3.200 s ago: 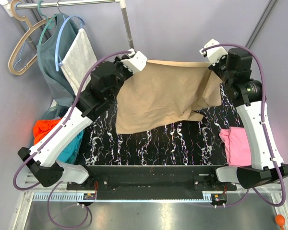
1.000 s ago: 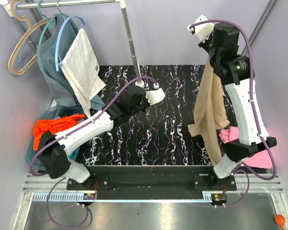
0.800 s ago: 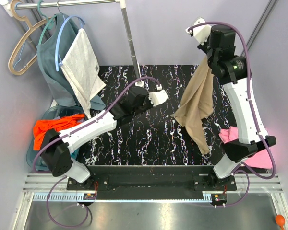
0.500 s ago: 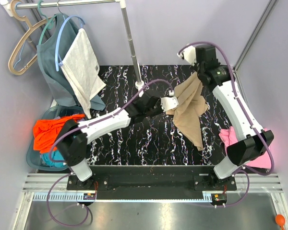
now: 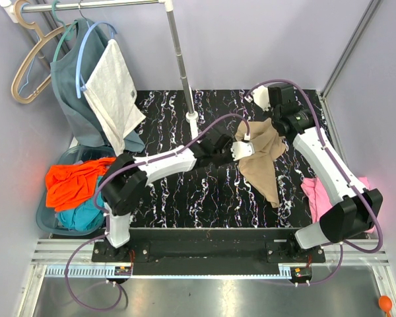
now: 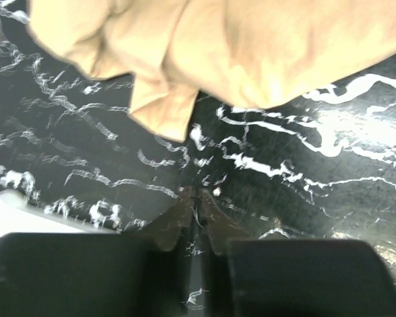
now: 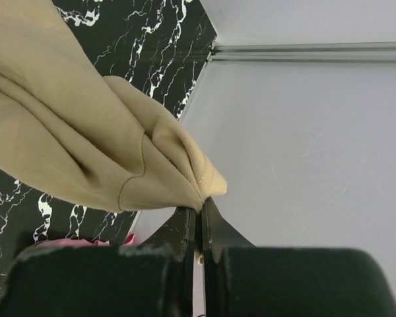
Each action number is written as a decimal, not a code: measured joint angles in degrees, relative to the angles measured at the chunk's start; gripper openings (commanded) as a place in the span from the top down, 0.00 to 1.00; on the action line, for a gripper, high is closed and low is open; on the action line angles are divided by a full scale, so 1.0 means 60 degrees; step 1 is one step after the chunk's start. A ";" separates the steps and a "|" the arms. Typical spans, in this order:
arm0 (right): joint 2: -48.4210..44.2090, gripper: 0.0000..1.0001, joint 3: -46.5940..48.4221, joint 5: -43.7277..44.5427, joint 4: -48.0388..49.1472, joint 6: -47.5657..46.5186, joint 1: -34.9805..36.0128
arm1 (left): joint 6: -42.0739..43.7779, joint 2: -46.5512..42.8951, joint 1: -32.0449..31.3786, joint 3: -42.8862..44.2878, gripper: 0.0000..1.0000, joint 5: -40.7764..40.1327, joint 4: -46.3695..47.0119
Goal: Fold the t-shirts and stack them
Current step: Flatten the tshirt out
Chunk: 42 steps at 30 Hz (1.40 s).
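Observation:
The tan t-shirt (image 5: 261, 160) hangs bunched from my right gripper (image 5: 272, 124), its lower part draping onto the black marbled table (image 5: 185, 191). In the right wrist view my gripper (image 7: 199, 206) is shut on a gathered edge of the tan t-shirt (image 7: 72, 132). My left gripper (image 5: 244, 146) is stretched across the table to the shirt's left edge. The left wrist view shows this gripper (image 6: 198, 193) with its tips together and nothing between them, just short of the tan t-shirt (image 6: 251, 46). A pink t-shirt (image 5: 327, 198) lies at the right edge. Orange (image 5: 69, 181) and teal (image 5: 86, 214) t-shirts sit in a basket.
The basket (image 5: 45, 221) stands off the table's left side. A clothes rack pole (image 5: 181, 59) rises from the table's back middle, with hangers, a grey-green garment (image 5: 69, 72) and a white cloth (image 5: 109, 82) hanging at back left. Walls close in at back and right.
My right arm has come down and leftward, lowering the hanging tan t-shirt onto the table. My left arm has reached right, up to the shirt's edge.

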 measured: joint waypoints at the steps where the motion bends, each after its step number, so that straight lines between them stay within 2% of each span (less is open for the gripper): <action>1: 0.0000 1.00 0.0000 0.0000 0.0055 -0.0011 0.0000 | 0.0004 0.0157 0.0022 0.0098 0.58 0.0149 -0.0018; 6: -0.0007 1.00 -0.0029 0.0007 0.0164 -0.0047 0.0000 | -0.0204 0.1104 0.0262 0.0965 0.42 0.1064 -0.0149; 11: -0.0135 1.00 -0.0317 0.0000 0.0280 -0.0047 0.0000 | -0.0623 0.1891 0.0987 0.1796 0.34 0.1858 -0.0455; 13: -0.0229 1.00 -0.0484 -0.0007 0.0342 -0.0044 0.0000 | -0.0765 0.2113 0.1275 0.2065 0.24 0.2029 -0.0506; 15: -0.0328 1.00 -0.0627 -0.0007 0.0372 -0.0040 0.0000 | -0.0867 0.2273 0.1523 0.2317 0.21 0.2218 -0.0616; 26: -0.0747 1.00 -0.1013 -0.0004 0.0433 -0.0033 0.0000 | -0.1381 0.3362 0.2022 0.4051 0.17 0.3668 -0.1235; 42: -0.0994 1.00 -0.1180 0.0000 0.0455 -0.0033 0.0000 | -0.1698 0.4433 0.2073 0.5005 0.18 0.3956 -0.1749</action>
